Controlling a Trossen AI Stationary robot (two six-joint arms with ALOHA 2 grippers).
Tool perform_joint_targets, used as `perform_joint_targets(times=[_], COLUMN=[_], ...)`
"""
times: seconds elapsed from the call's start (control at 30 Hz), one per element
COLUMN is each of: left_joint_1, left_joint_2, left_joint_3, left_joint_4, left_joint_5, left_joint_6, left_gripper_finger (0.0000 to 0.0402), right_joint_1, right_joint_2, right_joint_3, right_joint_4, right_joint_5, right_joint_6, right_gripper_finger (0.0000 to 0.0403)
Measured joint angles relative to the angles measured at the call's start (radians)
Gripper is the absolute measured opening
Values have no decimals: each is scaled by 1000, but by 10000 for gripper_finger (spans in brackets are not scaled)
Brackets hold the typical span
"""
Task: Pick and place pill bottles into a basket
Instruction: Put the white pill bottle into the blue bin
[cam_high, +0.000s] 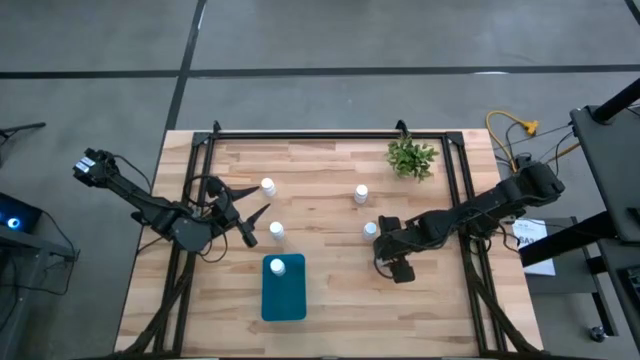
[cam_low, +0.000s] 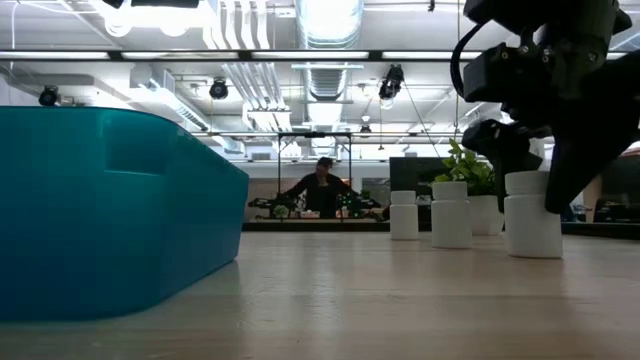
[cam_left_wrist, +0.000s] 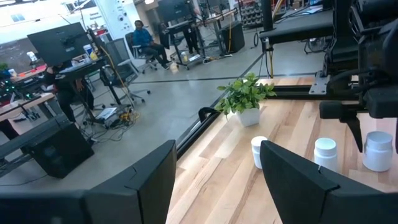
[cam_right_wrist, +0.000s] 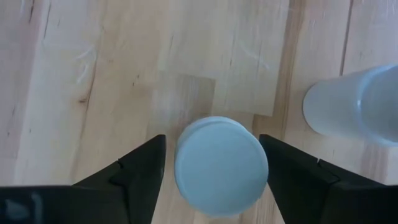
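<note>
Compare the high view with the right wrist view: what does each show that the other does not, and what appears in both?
Only the high view shows the teal basket holding one pill bottle, the plant and the left gripper. Only the right wrist view shows the right gripper open, a finger either side of a bottle cap. Both show the wooden table.

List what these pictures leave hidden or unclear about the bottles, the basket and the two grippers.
- Basket contents: its near wall blocks them in the low view; only the high view shows one pill bottle inside.
- Bottle under the right gripper: the arm partly covers it from above; the right wrist view shows only its cap.
- Farthest bottle: too small for detail.
- Left gripper: nothing between its open jaws.
</note>
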Motion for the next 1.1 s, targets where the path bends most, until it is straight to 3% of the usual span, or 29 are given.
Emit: perform_joint_targets(times=[0.27,0.5,0.8,1.1], left_joint_1=[0,0,0,0], left_joint_2=[0,0,0,0], left_joint_3=[0,0,0,0], left_joint_4=[0,0,0,0], left_joint_5=[0,0,0,0], left_joint_6=[0,0,0,0], left_gripper_finger=[215,215,215,215], right_joint_1=[0,0,0,0], right_joint_2=[-6,-6,-18,-15], right_joint_3=[12,18,26,166], right_joint_4=[-7,-9,-26,-50], right_joint_5=[0,-12,-39,-37], right_joint_6=[0,0,-15,-58], right_gripper_finger=[210,150,147,147])
